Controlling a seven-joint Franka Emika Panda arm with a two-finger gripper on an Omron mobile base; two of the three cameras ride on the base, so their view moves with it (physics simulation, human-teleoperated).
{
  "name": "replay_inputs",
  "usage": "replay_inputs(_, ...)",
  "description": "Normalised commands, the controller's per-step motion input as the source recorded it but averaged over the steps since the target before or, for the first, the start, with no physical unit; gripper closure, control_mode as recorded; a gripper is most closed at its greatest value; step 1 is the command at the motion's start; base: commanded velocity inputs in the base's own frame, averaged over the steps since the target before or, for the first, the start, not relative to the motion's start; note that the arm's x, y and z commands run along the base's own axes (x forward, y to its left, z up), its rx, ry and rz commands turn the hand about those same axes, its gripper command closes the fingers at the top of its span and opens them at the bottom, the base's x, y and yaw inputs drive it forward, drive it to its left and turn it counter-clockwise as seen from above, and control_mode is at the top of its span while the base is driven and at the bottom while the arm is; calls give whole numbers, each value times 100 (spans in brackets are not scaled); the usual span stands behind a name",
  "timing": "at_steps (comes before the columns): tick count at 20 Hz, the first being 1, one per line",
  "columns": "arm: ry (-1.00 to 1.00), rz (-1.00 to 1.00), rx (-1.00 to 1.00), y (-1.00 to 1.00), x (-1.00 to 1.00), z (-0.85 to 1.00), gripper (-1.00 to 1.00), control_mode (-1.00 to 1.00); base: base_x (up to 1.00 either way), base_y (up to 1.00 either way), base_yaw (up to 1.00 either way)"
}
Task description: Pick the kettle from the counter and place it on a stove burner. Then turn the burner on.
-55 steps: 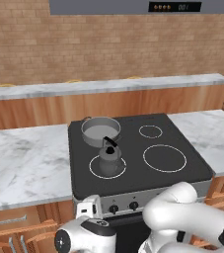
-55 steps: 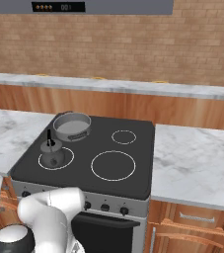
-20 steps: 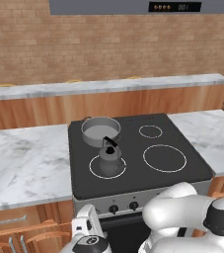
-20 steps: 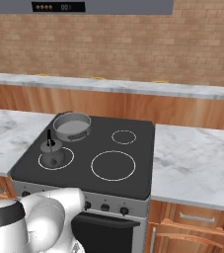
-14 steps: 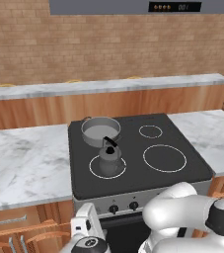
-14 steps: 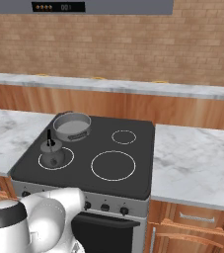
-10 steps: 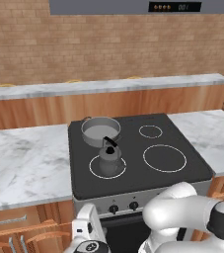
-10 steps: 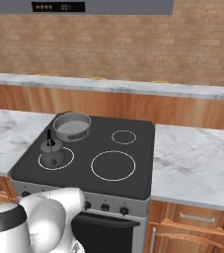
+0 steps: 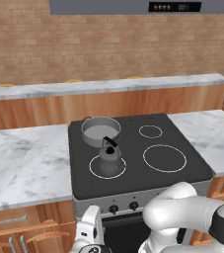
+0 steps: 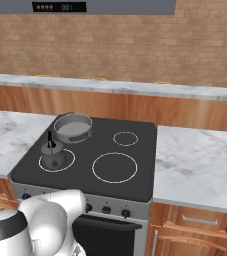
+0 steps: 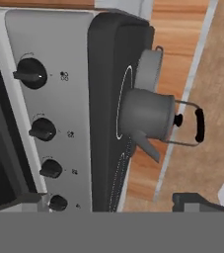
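The kettle [image 9: 109, 155] already sits upright inside the stove burner [image 9: 107, 166], the front-left ring, just in front of the grey pot [image 9: 100, 130], so what remains is the turning-on. The hand hangs low before the stove front, and its camera looks straight at the row of black control knobs [image 11: 43, 128], rolled a quarter turn. The knobs lie ahead of the fingers, the kettle beyond and above them. Which knob serves that ring is too small to read. Whether the fingers stand apart or together I cannot tell.
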Motion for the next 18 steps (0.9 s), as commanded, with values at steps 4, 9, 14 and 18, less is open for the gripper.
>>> replay_inputs(4, -3, 0, 15, -18, 0, 0, -100, -100, 0, 0, 0)
replay_inputs(9, -4, 0, 16, -23, 0, 0, -100, -100, 0, 0, 0)
replay_inputs(14, -12, 0, 26, -25, 5, 0, -100, -100, 0, 0, 0)
replay_inputs(18, -17, 0, 35, -9, 27, 0, -100, -100, 0, 0, 0)
